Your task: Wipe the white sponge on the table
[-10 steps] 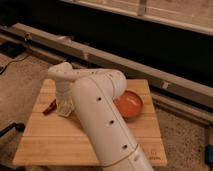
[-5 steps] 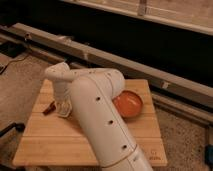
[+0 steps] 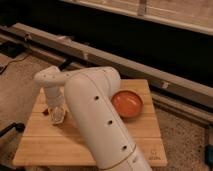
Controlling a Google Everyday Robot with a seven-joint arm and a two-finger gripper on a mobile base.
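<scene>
Pale planks form the table (image 3: 145,137); near its left edge the end effector (image 3: 56,114) is clenched, seemingly on the white sponge (image 3: 59,120). Downward pressure should be applied evenly, with strokes steered away from the orange bowl (image 3: 127,104).

Warm, dim light — dark background, soft shadow under the tool (image 3: 57,115), left on the table (image 3: 50,145).

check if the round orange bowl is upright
Upright: the orange bowl opens upward. The gripper is low over the wooden table, left side.
</scene>
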